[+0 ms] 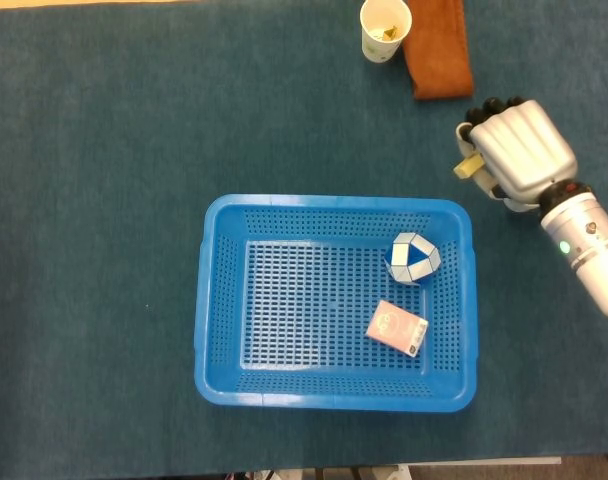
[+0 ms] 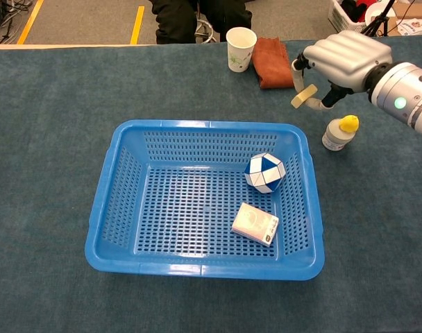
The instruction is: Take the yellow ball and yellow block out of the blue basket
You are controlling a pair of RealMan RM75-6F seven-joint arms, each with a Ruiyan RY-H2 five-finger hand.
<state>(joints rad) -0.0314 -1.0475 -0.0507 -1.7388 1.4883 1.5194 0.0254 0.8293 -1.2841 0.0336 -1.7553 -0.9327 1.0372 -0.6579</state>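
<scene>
My right hand hovers over the table to the right of the blue basket, beyond its far right corner. It pinches a pale yellow block, which sticks out to the left below the fingers. A small yellow ball sits on top of a white jar just under the hand; the head view hides both behind the hand. My left hand shows in neither view.
Inside the basket lie a blue-and-white ball and a pink-and-white box. A paper cup and a brown cloth lie at the far edge.
</scene>
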